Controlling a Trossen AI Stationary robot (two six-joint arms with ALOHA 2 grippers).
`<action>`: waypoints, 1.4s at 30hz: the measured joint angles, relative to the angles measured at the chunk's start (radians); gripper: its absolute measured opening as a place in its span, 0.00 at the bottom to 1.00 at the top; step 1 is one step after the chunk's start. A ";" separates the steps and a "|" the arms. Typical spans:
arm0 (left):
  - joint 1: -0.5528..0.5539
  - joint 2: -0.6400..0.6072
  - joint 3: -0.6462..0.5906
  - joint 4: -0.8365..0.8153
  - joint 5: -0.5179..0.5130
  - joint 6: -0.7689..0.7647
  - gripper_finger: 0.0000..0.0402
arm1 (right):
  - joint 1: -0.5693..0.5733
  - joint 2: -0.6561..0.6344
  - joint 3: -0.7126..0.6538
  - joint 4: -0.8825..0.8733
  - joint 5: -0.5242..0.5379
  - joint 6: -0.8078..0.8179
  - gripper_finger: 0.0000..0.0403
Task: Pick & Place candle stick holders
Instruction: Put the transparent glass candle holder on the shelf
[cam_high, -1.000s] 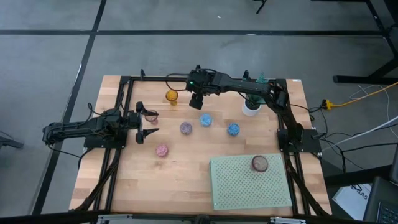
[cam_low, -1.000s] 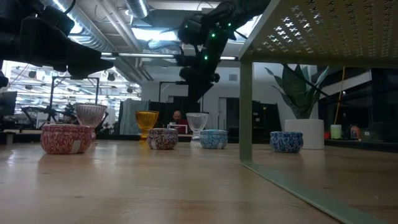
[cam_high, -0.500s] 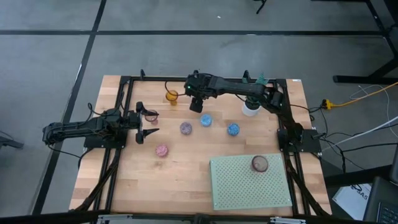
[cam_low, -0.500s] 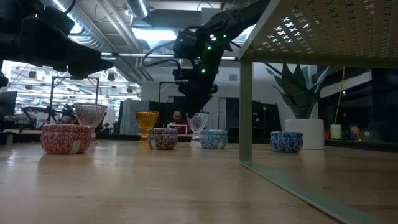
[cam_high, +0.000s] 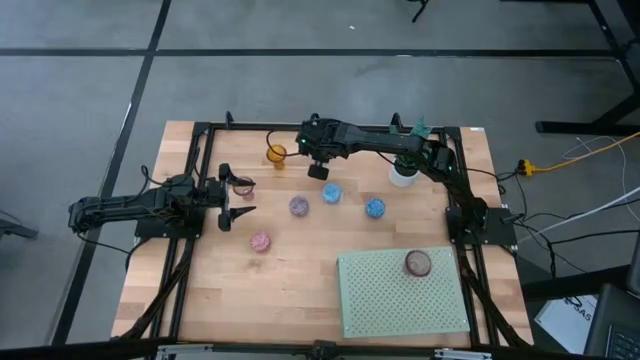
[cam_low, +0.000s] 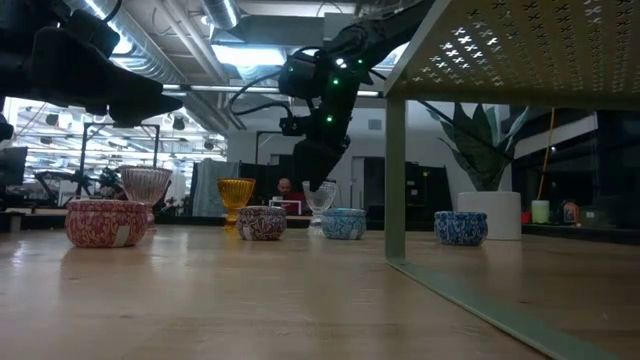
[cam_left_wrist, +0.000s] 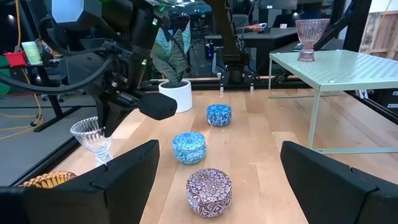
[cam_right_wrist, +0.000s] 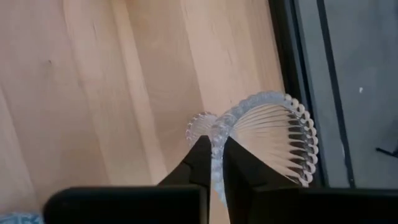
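the right gripper (cam_right_wrist: 213, 163) pinches the clear holder's (cam_right_wrist: 267, 134) fluted rim, fingers nearly closed; lift straight up, clear of the amber holder (cam_high: 276, 154).

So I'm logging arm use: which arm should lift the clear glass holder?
The right. The right gripper already straddles the clear glass holder's rim at the table's far edge, while the left gripper waits open, well away.
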 joint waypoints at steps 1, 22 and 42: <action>0.000 0.000 0.000 0.000 0.000 0.000 0.83 | 0.000 0.000 0.000 -0.003 0.001 -0.003 0.05; 0.000 0.000 0.000 0.000 0.000 0.000 0.83 | 0.029 0.000 0.375 -0.363 -0.038 0.047 0.04; 0.000 0.000 0.000 0.000 0.000 0.000 0.83 | 0.270 -0.331 0.334 -0.717 0.035 0.445 0.04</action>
